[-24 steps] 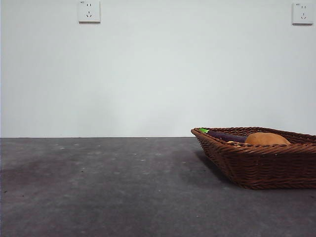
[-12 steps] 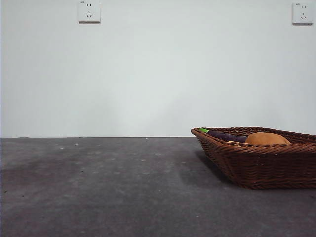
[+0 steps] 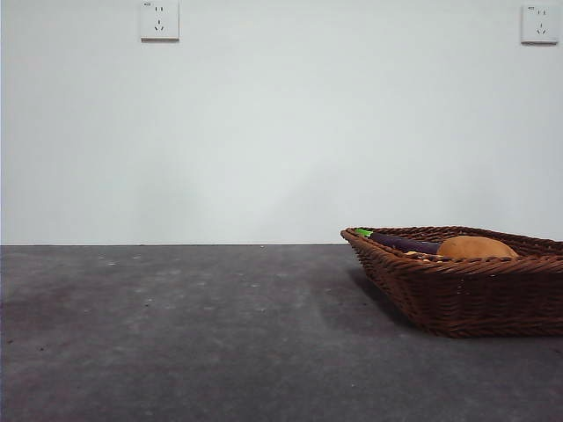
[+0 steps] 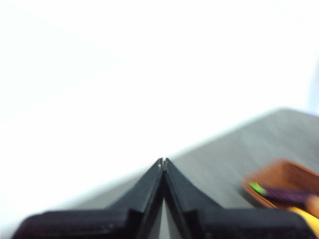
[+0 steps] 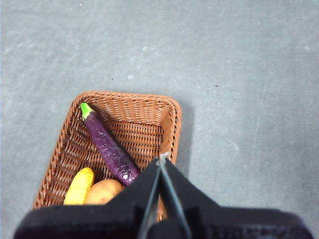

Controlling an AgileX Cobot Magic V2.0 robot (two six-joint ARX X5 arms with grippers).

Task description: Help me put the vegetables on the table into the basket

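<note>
The wicker basket [image 3: 466, 294] stands on the dark grey table [image 3: 193, 334] at the right. Inside it lie the purple eggplant [image 5: 108, 147] with its green stem, the brown potato [image 5: 102, 191] and the yellow vegetable [image 5: 79, 186]. In the front view the eggplant [image 3: 400, 242] and potato [image 3: 475, 247] show above the rim. My right gripper [image 5: 162, 158] hangs high above the basket's edge, shut and holding nothing. My left gripper [image 4: 163, 161] is raised off to the side, also shut and empty, with the basket [image 4: 284, 181] blurred in the distance.
A white wall with two power sockets [image 3: 158, 19] rises behind the table. The tabletop to the left of the basket is bare grey surface.
</note>
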